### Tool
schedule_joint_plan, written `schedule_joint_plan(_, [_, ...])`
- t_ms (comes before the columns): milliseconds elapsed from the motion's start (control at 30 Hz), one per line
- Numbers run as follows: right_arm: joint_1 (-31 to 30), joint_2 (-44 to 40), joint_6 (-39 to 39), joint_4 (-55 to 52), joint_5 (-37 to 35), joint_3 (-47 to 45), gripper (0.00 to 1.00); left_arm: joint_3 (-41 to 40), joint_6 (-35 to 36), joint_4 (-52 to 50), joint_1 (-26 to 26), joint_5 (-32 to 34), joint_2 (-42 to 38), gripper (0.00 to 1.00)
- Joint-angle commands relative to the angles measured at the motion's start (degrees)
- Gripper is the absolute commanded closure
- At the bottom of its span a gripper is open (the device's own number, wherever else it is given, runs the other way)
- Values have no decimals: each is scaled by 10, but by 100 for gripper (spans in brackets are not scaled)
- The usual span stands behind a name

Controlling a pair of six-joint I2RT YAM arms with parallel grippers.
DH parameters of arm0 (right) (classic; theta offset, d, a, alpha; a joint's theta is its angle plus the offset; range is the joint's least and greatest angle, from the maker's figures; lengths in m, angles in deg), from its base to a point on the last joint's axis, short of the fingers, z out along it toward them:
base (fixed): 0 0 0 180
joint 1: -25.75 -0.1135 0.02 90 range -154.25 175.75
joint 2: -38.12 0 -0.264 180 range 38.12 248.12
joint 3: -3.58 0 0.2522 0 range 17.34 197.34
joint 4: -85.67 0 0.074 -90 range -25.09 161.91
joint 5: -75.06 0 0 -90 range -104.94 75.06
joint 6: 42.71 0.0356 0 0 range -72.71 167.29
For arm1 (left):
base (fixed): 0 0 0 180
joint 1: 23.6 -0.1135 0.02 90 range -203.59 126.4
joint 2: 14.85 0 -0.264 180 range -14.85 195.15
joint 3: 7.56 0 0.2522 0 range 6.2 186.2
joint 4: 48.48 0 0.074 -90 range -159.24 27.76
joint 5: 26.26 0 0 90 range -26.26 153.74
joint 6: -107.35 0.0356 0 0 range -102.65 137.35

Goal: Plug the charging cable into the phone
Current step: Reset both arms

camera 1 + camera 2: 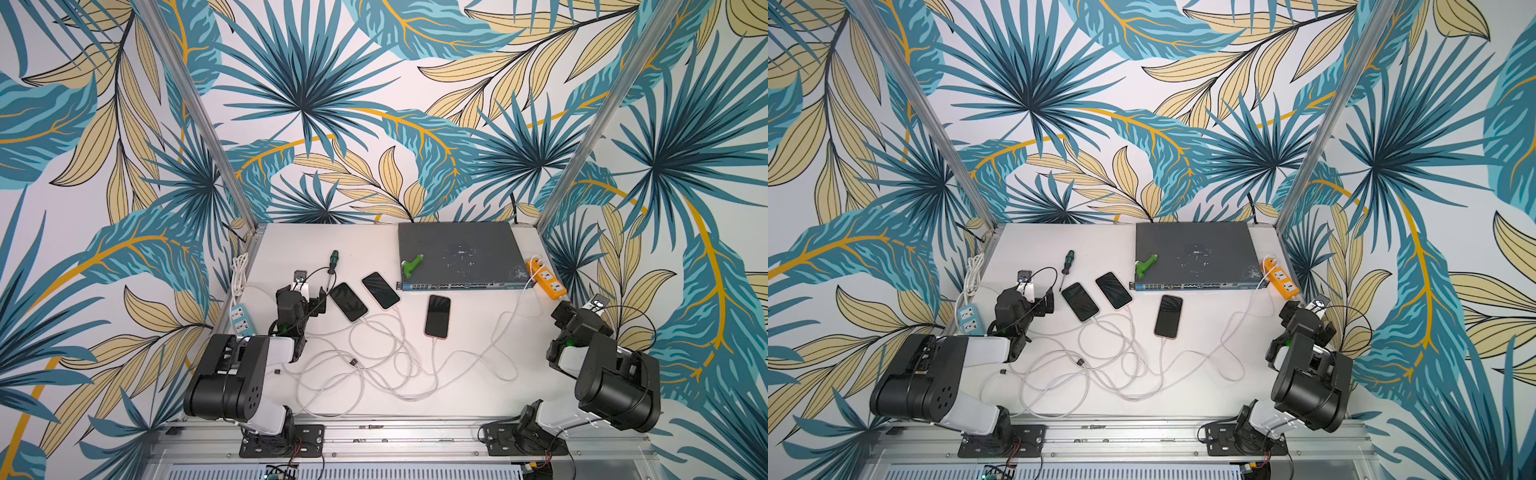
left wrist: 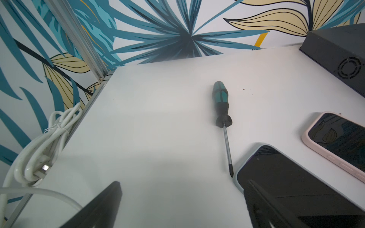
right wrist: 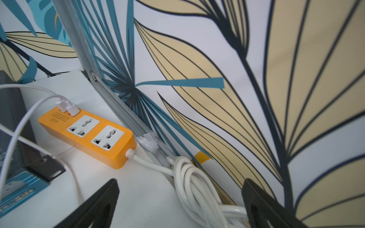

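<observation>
Three dark-screened phones lie mid-table: a left phone (image 1: 348, 302) (image 1: 1079, 302), a pink-cased middle phone (image 1: 380, 290) (image 1: 1113, 290) and a right phone (image 1: 437, 316) (image 1: 1168, 316). A white charging cable (image 1: 434, 361) runs up to the near end of each and tangles in front. A loose dark connector (image 1: 354, 362) (image 1: 1080, 362) lies in the tangle. My left gripper (image 1: 316, 300) (image 2: 182, 184) is open and empty, just left of the left phone (image 2: 286, 177). My right gripper (image 1: 561, 309) (image 3: 179, 182) is open and empty at the right edge.
A grey network switch (image 1: 457, 253) with a green tool (image 1: 411, 264) on it stands at the back. A screwdriver (image 1: 332, 262) (image 2: 221, 102) lies behind the left phone. An orange power strip (image 1: 546, 278) (image 3: 88, 134) and its coiled cord (image 3: 195, 187) sit right, a blue strip (image 1: 241, 318) left.
</observation>
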Motion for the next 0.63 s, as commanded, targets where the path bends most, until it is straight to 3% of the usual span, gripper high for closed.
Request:
schedule_joint_plan(0, [2, -3, 16, 4, 27, 1, 0, 9, 3, 15, -3, -16, -2, 0])
schedule_joint_plan(600, [1, -3, 16, -3, 29, 4, 0, 9, 3, 13, -2, -18, -2, 0])
